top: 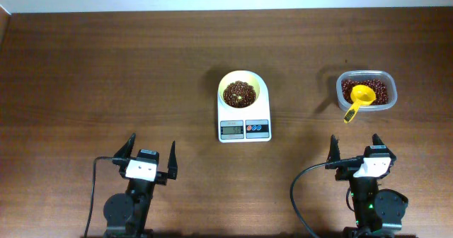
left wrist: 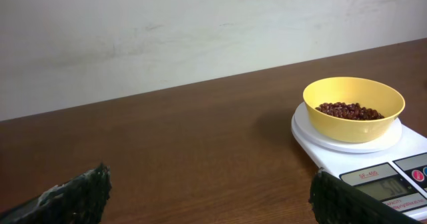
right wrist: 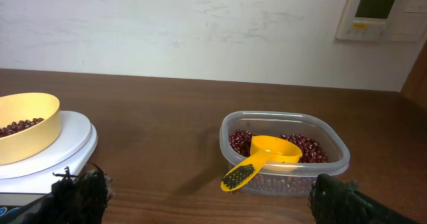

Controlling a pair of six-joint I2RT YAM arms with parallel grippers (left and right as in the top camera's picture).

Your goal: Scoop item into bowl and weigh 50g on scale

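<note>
The pale yellow bowl (top: pixel 239 88) sits on the white scale (top: pixel 244 128) at the table's middle and holds a small heap of red-brown beans (top: pixel 239 93). Bowl (left wrist: pixel 353 107) and scale (left wrist: pixel 373 159) show in the left wrist view; the display seems to read about 50. More beans (top: pixel 381 91) fill the clear tub (top: pixel 367 89) at the right, with the yellow scoop (top: pixel 358 100) resting in it, handle over the near rim. My left gripper (top: pixel 147 153) is open and empty near the front left. My right gripper (top: pixel 356 147) is open and empty, in front of the tub (right wrist: pixel 285 152).
A white wall runs behind the table's far edge, with a wall control panel (right wrist: pixel 378 12) at the right. Black cables (top: pixel 301 195) trail beside each arm base at the front edge.
</note>
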